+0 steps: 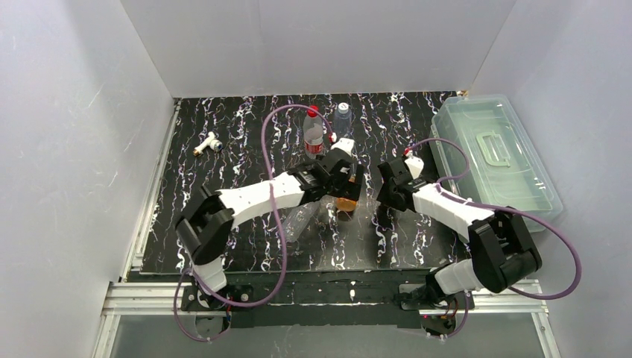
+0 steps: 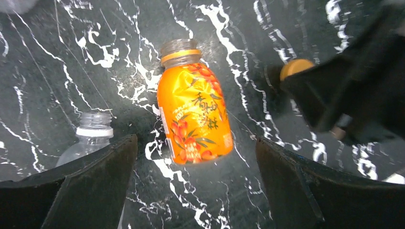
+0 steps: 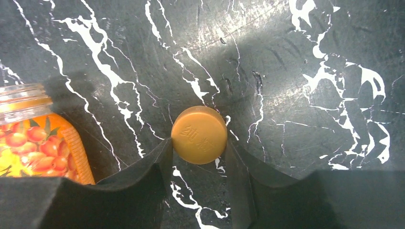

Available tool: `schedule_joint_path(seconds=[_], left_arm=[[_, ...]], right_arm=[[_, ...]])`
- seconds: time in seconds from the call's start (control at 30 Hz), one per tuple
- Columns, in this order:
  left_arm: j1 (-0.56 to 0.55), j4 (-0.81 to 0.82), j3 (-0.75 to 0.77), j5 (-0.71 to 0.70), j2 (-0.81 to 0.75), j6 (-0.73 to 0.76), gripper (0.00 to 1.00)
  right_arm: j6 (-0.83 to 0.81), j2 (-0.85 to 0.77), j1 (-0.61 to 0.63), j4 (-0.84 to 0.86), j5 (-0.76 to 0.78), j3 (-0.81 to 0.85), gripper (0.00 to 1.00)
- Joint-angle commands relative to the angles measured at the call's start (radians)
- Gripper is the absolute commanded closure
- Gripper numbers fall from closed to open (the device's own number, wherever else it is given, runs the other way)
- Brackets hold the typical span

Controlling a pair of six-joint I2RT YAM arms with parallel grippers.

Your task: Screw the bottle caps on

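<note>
An orange-labelled bottle lies uncapped on the black marbled table, with an orange ring round its open neck. It also shows in the top view and at the left edge of the right wrist view. My left gripper is open wide just above and short of the bottle, touching nothing; it shows in the top view. My right gripper is shut on an orange-yellow cap, pinched at the fingertips, to the right of the bottle. The cap also shows in the left wrist view.
A clear uncapped bottle is left of the orange one. A red-capped bottle and a clear bottle stand at the back. A white-and-brass T fitting lies far left. A lidded plastic box fills the right side.
</note>
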Motion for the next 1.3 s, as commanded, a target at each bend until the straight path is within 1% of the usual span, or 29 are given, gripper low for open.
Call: schedule_joint_path(seconds=[0.0,0.13,0.23,0.5,0.6,0.67,0.73,0.83,0.93,1.03,1.07,1.17,1.27], left_arm=[[-0.007,-0.032,0.072,-0.076,0.096,-0.048,0.08],[-0.007,-0.052,0.111,-0.099,0.168,-0.043,0.09],[-0.007,-0.032,0.104,-0.11,0.193,-0.039,0.12],[-0.005,0.07,0.094,-0.023,0.244,0.012,0.16],[0.007,0.084,0.105,-0.002,0.263,0.037,0.16],[0.021,0.088,0.113,0.024,0.275,0.054,0.18],[0.033,0.117,0.101,0.054,0.275,0.071,0.25],[0.049,0.162,0.074,0.101,0.264,0.09,0.38],[0.058,0.242,0.011,0.162,0.226,0.115,0.52],[0.063,0.303,-0.051,0.202,0.158,0.155,0.71],[0.065,0.339,-0.084,0.212,0.123,0.166,0.74],[0.068,0.432,-0.19,0.262,0.0,0.198,0.77],[0.076,0.561,-0.342,0.261,-0.157,0.22,0.82]], right_arm=[[-0.042,-0.07,-0.001,-0.012,0.012,0.043,0.62],[-0.055,-0.101,-0.005,-0.029,0.005,0.04,0.62],[-0.065,-0.116,-0.008,-0.032,-0.005,0.035,0.61],[-0.096,-0.126,-0.01,-0.05,-0.024,0.055,0.61],[-0.105,-0.127,-0.01,-0.056,-0.027,0.066,0.61],[-0.11,-0.128,-0.012,-0.061,-0.032,0.072,0.61],[-0.116,-0.129,-0.015,-0.063,-0.035,0.077,0.61],[-0.136,-0.13,-0.023,-0.072,-0.047,0.093,0.61],[-0.17,-0.125,-0.038,-0.093,-0.08,0.139,0.61],[-0.227,-0.12,-0.044,-0.129,-0.128,0.207,0.59],[-0.25,-0.116,-0.044,-0.142,-0.158,0.234,0.58],[-0.308,-0.105,-0.044,-0.198,-0.261,0.33,0.58],[-0.351,-0.095,-0.044,-0.253,-0.381,0.435,0.57]])
